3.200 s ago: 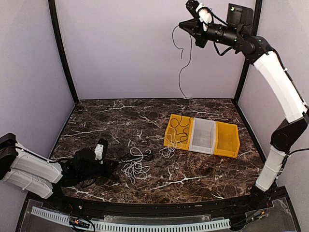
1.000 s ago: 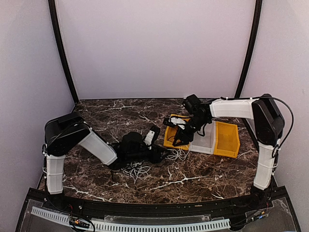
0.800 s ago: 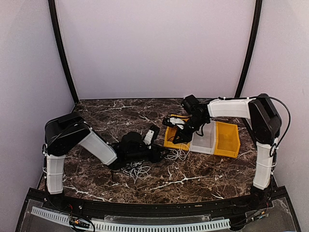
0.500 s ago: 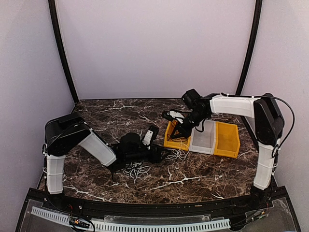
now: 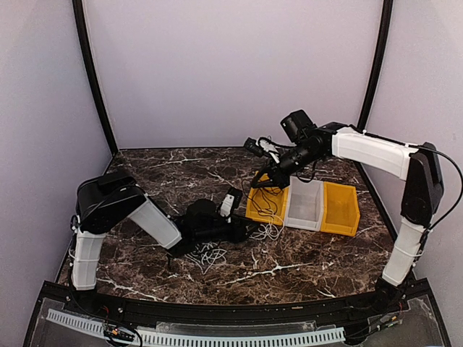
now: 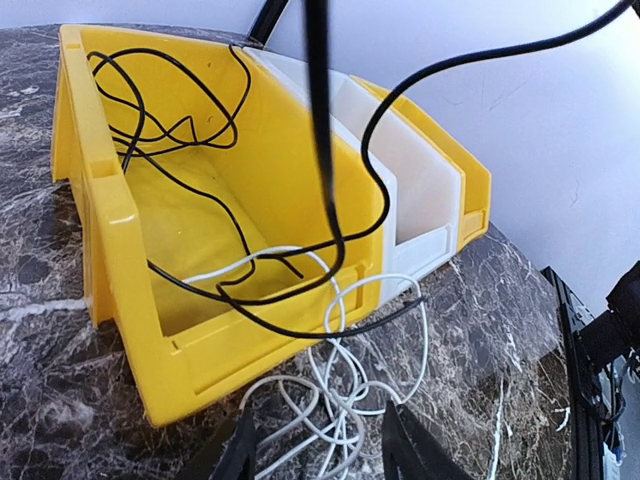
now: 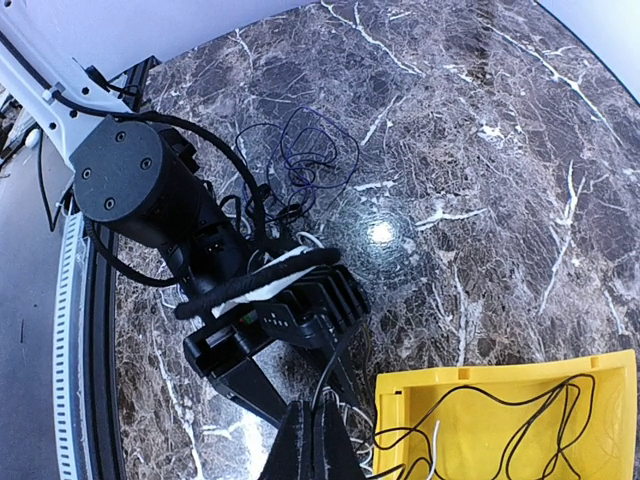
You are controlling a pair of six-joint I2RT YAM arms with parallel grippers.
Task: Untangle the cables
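Dark marble-patterned table (image 5: pixel 145 181) is carrying every item, with plain lilac walls closing it in on three sides.

- Left arm (image 5: pixel 155 223): is reaching low across the table toward the middle.
- White cable heap (image 5: pixel 206 254): is lying loose on the table just in front of that arm's wrist.
- Thin dark cable (image 7: pixel 318 150): is lying in small loops on bare table beyond the left wrist, apart from the other cords.
- Left fingers (image 6: pixel 238 452): are standing spread apart just above the table and are pointing at the left yellow bin.
- Second white cable (image 6: pixel 345 390): is lying in loops on the table between and ahead of those fingers, against the bin's front. One strand is running up over the rim into the bin.
- Left yellow bin (image 6: pixel 110 215): is standing first in a row of three touching bins.
- Black cable (image 6: pixel 240 225): is lying mostly coiled inside that bin. One loop is hanging over the front rim and one strand is rising straight up.
- Right fingers (image 7: pixel 300 445): are pressing together on that rising strand, in the air over the bin's left end.
- White bin (image 5: pixel 304 217): is standing in the middle of the row.
- Right yellow bin (image 5: pixel 341 217): is standing at the end of the row.
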